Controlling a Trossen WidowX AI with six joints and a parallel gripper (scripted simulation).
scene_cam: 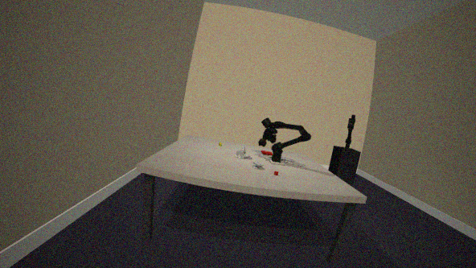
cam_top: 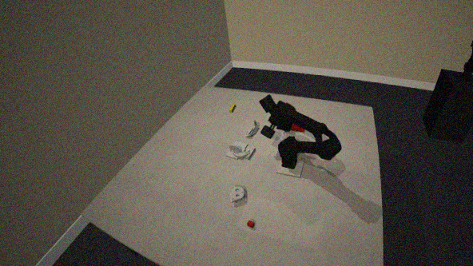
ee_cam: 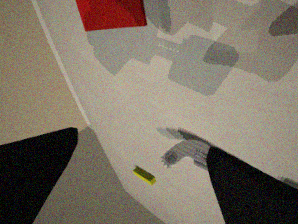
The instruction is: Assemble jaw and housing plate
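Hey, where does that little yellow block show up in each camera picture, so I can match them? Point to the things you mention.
Top: the yellow block (cam_top: pixel 232 108) (scene_cam: pixel 220 144) (ee_cam: pixel 144 175) is left of centre, up beyond the arm's side of the table.
Exterior: just left of centre, a tiny spot toward the table's far edge.
Wrist: low, near the middle, between the two dark fingers.
Shared landmark: the larger red block (cam_top: pixel 297 128) (scene_cam: pixel 267 153) (ee_cam: pixel 114 15).
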